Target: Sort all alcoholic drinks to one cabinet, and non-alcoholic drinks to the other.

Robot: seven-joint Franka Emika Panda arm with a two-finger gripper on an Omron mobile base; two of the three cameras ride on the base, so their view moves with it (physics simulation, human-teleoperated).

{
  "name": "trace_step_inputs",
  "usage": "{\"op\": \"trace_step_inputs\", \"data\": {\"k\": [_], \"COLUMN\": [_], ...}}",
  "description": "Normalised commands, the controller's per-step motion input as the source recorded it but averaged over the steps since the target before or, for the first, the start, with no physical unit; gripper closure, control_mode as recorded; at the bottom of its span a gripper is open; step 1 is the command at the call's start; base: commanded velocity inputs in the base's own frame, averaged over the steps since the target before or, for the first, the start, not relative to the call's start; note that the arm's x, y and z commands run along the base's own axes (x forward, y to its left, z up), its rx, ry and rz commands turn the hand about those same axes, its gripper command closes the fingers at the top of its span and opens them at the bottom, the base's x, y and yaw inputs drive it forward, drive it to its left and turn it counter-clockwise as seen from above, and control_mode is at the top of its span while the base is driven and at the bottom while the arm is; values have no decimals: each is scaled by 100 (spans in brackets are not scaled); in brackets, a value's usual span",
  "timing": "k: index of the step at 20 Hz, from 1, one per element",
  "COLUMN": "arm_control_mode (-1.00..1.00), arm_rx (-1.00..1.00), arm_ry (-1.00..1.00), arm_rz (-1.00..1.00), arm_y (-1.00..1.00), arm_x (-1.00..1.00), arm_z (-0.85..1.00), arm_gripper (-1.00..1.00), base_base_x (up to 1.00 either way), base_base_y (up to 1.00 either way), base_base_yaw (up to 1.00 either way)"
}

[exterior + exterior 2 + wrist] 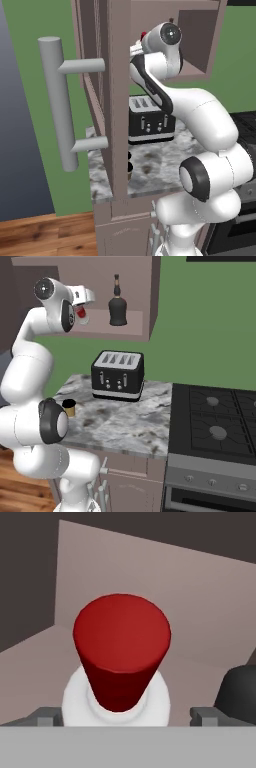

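2 fingertips (pixel 50 716) of my hand (pixel 127 717) stand spread wide, 1 on each side of the clear bottle (pixel 117 704), not pinching it, its red cap (pixel 121 647) right before me on the cabinet (pixel 145 301) shelf. Beside it, the black bottle (pixel 118 310). Down on the tabletop (pixel 125 423), the tan cup (pixel 69 407) near the toaster (pixel 118 376).

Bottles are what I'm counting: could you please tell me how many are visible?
2: black bottle on the cabinet shelf, and red-capped bottle beside it, between the open gripper fingers.

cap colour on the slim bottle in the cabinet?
Red cap, clearest in the hand view.
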Motion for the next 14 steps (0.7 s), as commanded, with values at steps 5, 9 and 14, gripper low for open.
{"op": "trace_step_inputs", "data": {"k": [5, 9, 14], "arm_control_mode": [-100, -100, -100], "arm_rx": [0, 0, 0], "arm_ry": [-2, -2, -1], "arm_rz": [-2, -2, -1], "arm_y": [0, 0, 0], "arm_x": [0, 0, 6], "arm_z": [2, 2, 1], "arm_gripper": [-100, -100, -100], "base_base_x": [0, 0, 0], "base_base_y": [0, 0, 0], "base_base_yaw": [0, 0, 0]}}
